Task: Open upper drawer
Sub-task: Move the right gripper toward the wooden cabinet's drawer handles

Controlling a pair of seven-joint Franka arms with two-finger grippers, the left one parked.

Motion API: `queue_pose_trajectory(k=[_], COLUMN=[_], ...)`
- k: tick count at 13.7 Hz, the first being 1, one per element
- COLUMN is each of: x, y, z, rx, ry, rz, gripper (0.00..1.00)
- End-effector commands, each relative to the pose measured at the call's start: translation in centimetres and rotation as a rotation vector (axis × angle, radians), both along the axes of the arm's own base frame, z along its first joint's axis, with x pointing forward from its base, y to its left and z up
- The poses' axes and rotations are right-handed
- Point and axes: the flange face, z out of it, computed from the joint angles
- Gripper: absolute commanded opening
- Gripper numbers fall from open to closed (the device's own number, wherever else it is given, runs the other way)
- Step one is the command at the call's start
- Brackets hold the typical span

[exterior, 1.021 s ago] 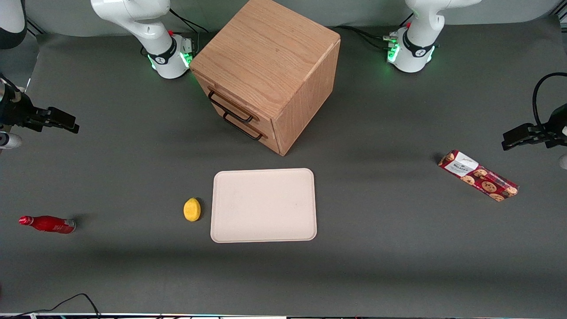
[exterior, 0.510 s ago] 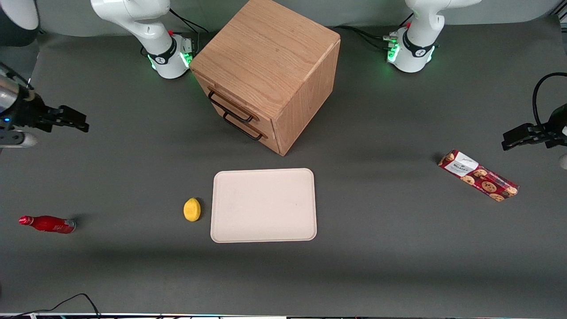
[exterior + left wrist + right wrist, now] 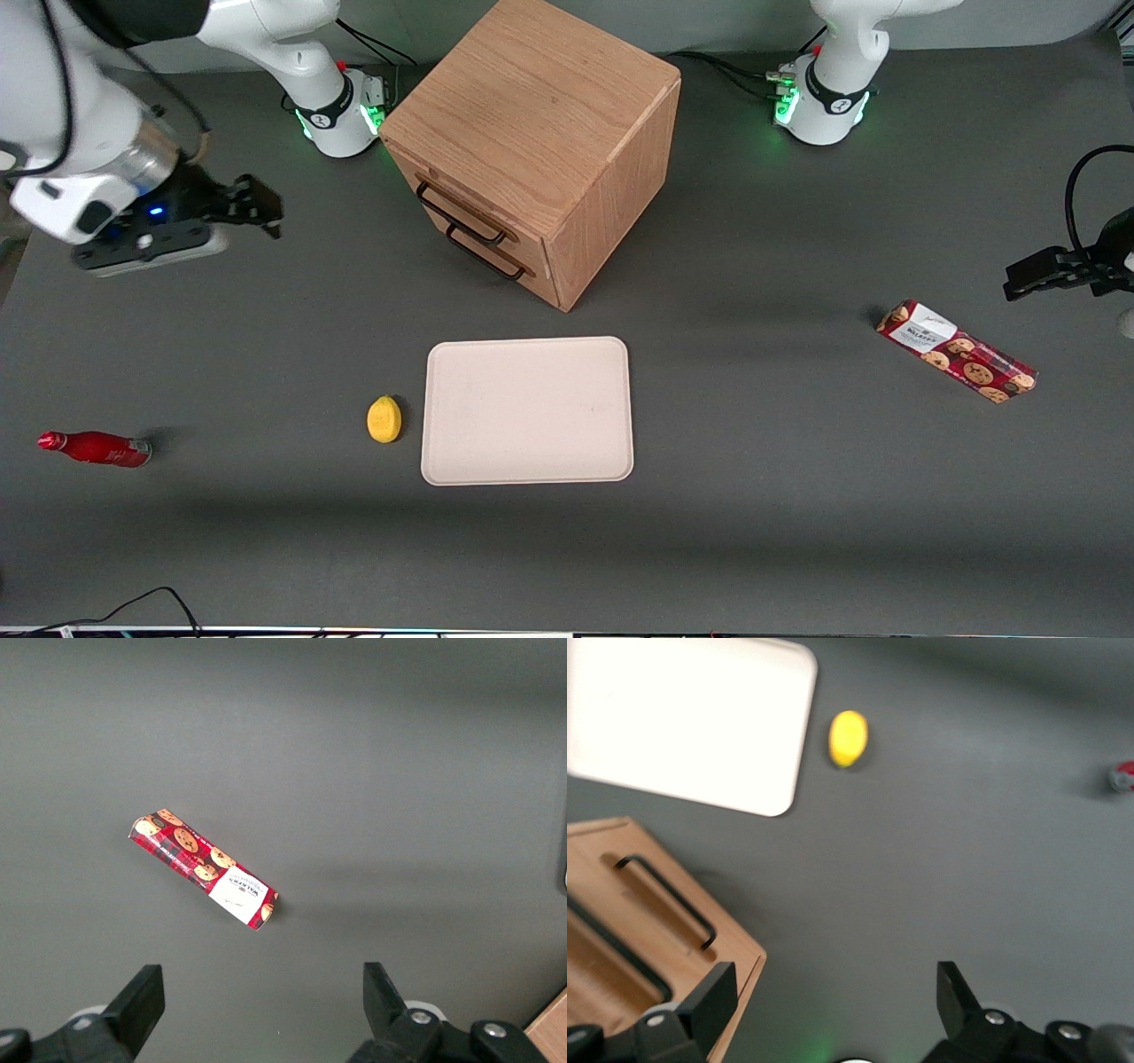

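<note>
The oak cabinet stands at the middle of the table, its front turned toward the working arm's end. The upper drawer is shut flush, with its black bar handle above the bottom drawer's matching handle. My right gripper hovers open above the table in front of the cabinet, a good way short of the handles and holding nothing. The right wrist view shows the open gripper, the upper drawer's handle and the bottom drawer's handle.
A cream tray lies nearer the front camera than the cabinet, with a yellow lemon beside it. A red bottle lies toward the working arm's end. A cookie box lies toward the parked arm's end.
My right gripper has swung in from the working arm's end of the table toward the cabinet's front, staying open. The drawers and other objects have not moved.
</note>
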Motion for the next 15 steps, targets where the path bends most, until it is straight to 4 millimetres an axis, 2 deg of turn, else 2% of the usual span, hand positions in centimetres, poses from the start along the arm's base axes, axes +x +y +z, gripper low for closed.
queue_pose_trajectory(k=[1,5,8,11,15], x=[-2.0,-3.5,-3.9,-3.5,-3.0], y=[5.5,10.2,11.0,11.4,11.8], z=[1.2,2.0,1.1,-1.3,-6.8], rx=[-0.010,0.006,0.110,0.163,0.218], ry=[-0.008,-0.025,0.039,0.081,0.101], rz=[0.090,0.169,0.202,0.288,0.346], gripper=[1.00,1.00,1.00,1.00,1.00])
